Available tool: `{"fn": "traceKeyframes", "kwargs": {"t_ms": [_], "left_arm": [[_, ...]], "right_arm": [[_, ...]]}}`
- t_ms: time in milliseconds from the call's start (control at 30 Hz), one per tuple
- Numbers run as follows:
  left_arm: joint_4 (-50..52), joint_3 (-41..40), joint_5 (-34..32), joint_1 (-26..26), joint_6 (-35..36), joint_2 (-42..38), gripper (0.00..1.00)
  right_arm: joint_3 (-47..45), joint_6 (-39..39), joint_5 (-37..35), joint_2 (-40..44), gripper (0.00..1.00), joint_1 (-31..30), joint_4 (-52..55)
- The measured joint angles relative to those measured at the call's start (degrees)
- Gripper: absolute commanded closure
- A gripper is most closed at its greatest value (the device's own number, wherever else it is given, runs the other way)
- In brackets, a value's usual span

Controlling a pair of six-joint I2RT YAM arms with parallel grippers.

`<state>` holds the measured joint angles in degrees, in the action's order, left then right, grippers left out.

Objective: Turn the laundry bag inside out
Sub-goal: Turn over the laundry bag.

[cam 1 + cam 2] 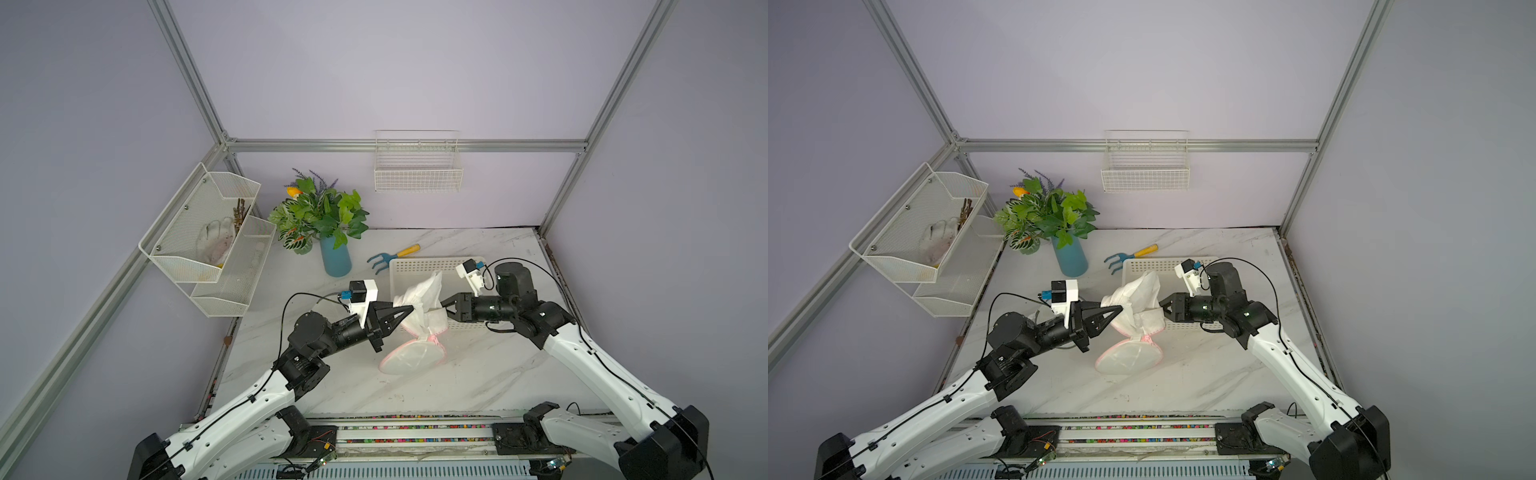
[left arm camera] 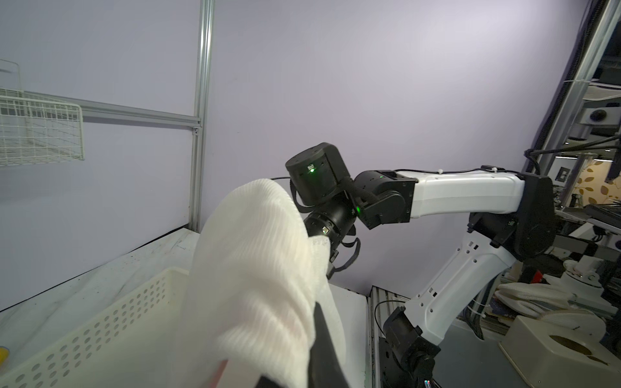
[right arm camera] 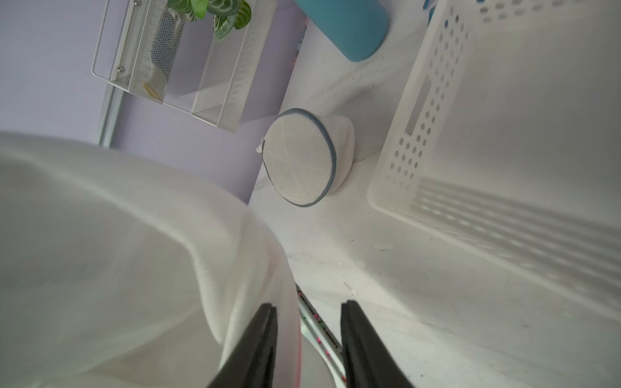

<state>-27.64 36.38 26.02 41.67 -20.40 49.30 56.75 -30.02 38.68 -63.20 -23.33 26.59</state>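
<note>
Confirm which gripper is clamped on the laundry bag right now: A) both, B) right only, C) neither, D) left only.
D: the left gripper is shut on the fabric of the raised laundry bag, while the right gripper shows its jaws standing apart in its wrist view.

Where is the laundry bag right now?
In both top views the laundry bag hangs mid-table between the left end effector and the right end effector, in front of the white basket, its pink-edged lower end drooping to the table.
</note>
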Motion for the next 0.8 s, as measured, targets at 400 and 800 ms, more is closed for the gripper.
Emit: {"fn": "traceKeyframes", "kwargs": {"t_ms": [400,800], "left_arm": [[1.2,-0.4,0.0,-2.7,-3.1,0.0,1.0],[-0.4,-0.7,7.5,-4.9,-6.2,3.2,1.0]], "right_arm": [[6.1,17.5,-16.9,8.7,0.44,1.4,7.1],[6.9,36.4,-1.9,9.7,0.45,0.4,1.7]]}}
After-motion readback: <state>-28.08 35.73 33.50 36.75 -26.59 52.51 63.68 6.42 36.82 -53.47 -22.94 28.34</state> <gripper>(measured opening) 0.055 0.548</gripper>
